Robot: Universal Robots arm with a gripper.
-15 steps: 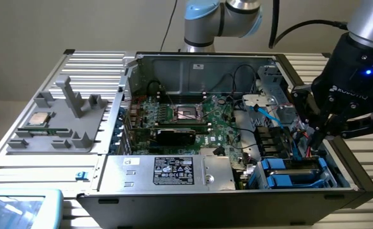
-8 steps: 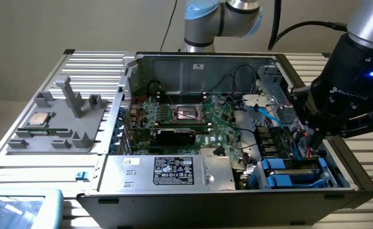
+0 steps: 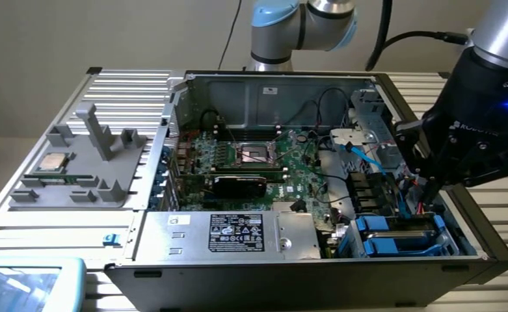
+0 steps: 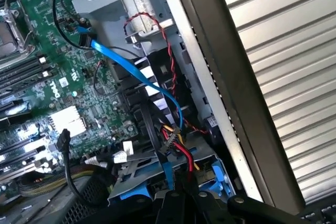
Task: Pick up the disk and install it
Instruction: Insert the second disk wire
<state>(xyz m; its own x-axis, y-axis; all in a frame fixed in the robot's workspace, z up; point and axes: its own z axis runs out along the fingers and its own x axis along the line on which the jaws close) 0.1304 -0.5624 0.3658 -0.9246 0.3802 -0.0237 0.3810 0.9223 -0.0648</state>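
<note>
Already inside the open computer case (image 3: pixel 488 253), the disk (image 3: pixel 401 235) sits in its blue carrier in the drive bay at the corner on the exterior view's right, with the gripper (image 3: pixel 427 190) clenched just above it among the cables (image 4: pixel 173 142), grasping nothing that can be seen. It looks a stiff, fairly heavy slab with delicate electronics, best taken by the blue plastic end tabs rather than the label face. Wires and the bay's frame hide much of the disk, and the fingertips are hard to make out.
</note>
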